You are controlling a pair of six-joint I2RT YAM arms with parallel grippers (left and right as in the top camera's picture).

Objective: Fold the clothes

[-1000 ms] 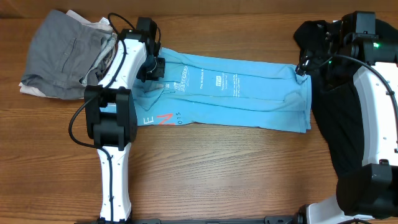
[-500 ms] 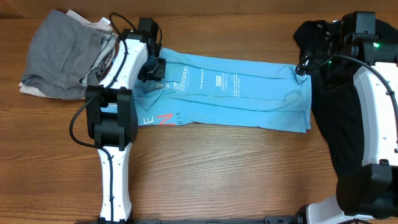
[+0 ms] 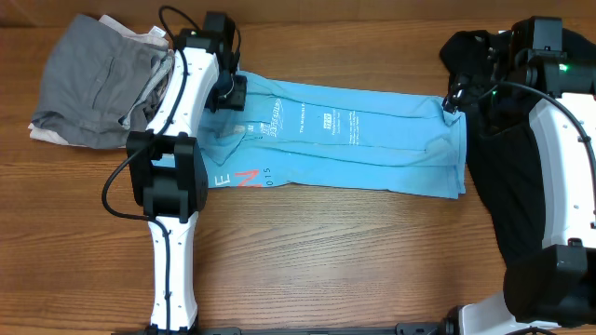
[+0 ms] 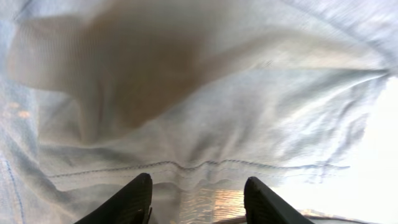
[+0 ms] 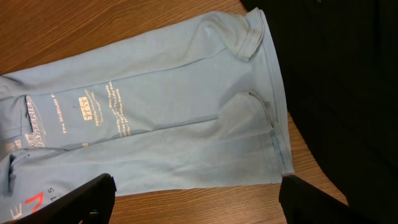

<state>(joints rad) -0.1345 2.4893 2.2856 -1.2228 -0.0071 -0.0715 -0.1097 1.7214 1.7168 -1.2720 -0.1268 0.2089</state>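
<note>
T-shirt [image 3: 354,140]: lies flat on the counter [image 3: 326,270] as a long narrow band, small white print up, coral letters showing at its near left corner.
Neighbours: grey garments [image 3: 93,84] just off the T-shirt's left end; black garment [image 3: 494,177] against its right end.
Change noted: left claw [image 4: 196,202] has pulled back from the T-shirt's left end toward its far edge, and its jaws have parted since a second ago. The T-shirt has not shifted.
Left claw, state: released. Both fingertips stand apart with cloth and a stitched seam lying loose below them; nothing is pinched.
Meaning for the task: judged to be a let-go after laying down the left end. The lengthwise folds look done; the band has yet to be folded across its length.
Left arm [image 3: 186,102], pose: stretched out along the T-shirt's left end, wrist bent down, claw close over the cloth.
Right claw [image 5: 199,199], state: released, jaws wide, holding nothing, unchanged.
Right claw, pose: hovers above the T-shirt's right end, looking down on the bottom hem and print.
Risk: a low withdrawal could snag the loose left edge.
</note>
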